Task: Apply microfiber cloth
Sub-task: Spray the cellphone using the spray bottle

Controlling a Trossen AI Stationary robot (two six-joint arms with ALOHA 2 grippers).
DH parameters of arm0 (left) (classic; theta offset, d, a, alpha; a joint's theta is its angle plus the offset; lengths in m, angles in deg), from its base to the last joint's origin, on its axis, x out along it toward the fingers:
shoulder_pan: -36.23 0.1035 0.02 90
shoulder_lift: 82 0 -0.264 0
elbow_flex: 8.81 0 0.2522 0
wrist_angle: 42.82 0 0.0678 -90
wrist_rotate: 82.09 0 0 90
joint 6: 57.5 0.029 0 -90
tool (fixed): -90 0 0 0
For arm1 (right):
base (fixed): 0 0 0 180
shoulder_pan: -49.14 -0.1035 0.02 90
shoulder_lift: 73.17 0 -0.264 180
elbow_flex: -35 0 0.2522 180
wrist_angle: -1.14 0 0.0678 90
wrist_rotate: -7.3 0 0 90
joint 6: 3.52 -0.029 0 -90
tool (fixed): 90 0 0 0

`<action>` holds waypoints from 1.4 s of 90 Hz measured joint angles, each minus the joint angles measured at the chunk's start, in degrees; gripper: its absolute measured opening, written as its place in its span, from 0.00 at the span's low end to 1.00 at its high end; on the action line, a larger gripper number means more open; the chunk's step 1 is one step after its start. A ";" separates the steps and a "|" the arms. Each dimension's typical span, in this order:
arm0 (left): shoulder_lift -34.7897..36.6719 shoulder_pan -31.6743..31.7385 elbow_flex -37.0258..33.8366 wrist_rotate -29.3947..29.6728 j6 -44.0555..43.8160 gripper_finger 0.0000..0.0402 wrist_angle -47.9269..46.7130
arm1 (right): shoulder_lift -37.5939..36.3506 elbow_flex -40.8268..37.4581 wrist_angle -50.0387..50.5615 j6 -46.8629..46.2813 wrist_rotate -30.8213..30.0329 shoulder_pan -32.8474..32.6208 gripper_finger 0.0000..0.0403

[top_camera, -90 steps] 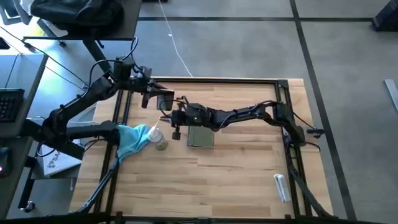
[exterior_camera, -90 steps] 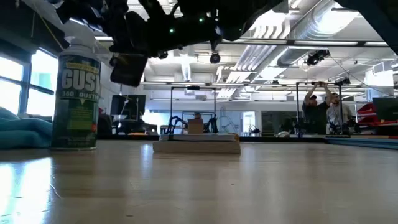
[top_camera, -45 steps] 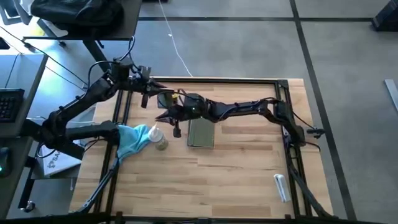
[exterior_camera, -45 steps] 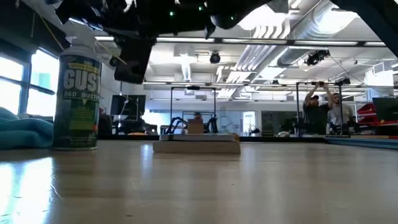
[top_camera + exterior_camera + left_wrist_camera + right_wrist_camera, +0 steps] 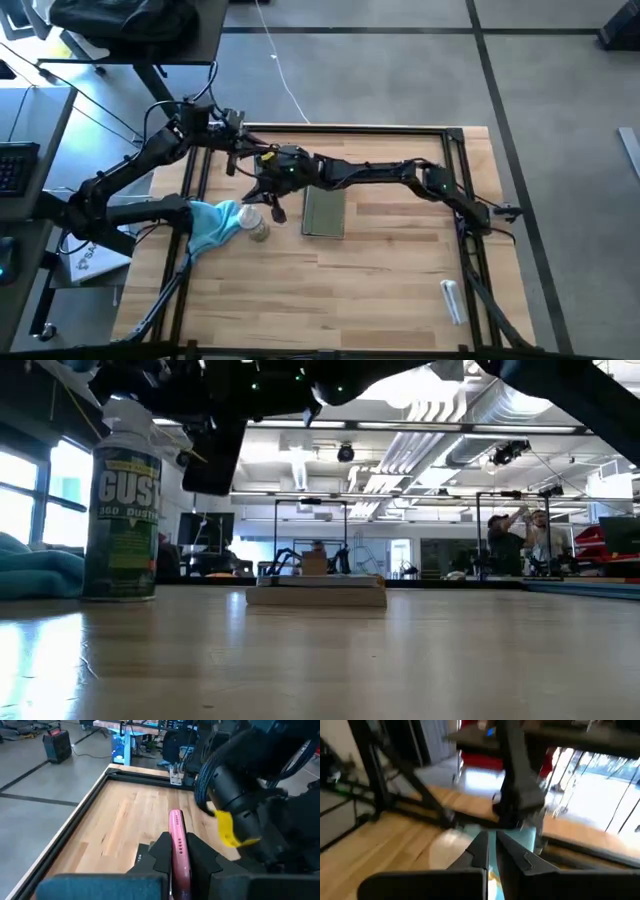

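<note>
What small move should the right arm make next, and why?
Probably lower the right gripper toward the microfiber cloth: its fingers look nearly closed and empty, the cloth lies beside the spray can, and the left gripper holds the pink phone.

My left arm reaches in from the table's left edge, elbow bent, wrist raised over the far-left part of the table. Its tool (image 5: pixel 176 851) has both fingers (image 5: pixel 161 851) pressed against a pink phone (image 5: pixel 176 837) held edge-on between them. My right arm stretches nearly flat across the table from the right side, wrist ending just beside the left one. The right tool (image 5: pixel 491 849) points down and leftward, its fingers (image 5: pixel 479 851) drawn almost together with only a thin gap.
</note>
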 joint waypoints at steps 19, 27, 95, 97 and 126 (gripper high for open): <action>0.02 -0.02 0.00 -0.13 0.83 0.03 -0.56 | 0.00 1.45 2.63 0.50 -0.63 -0.02 0.00; 0.02 0.00 0.00 -0.48 0.86 0.03 -0.70 | 0.00 1.90 4.53 0.74 -1.22 -0.02 0.00; 0.02 0.00 0.00 -0.65 1.47 0.03 -1.03 | -3.22 1.77 12.42 5.16 -10.98 -1.19 0.00; 0.02 0.00 0.00 -0.73 1.44 0.03 -1.05 | -3.51 1.76 12.95 5.75 -11.81 -1.40 0.00; 0.02 -0.02 0.00 -0.77 1.04 0.03 -2.01 | -7.83 1.73 22.54 8.47 -15.55 -2.80 0.00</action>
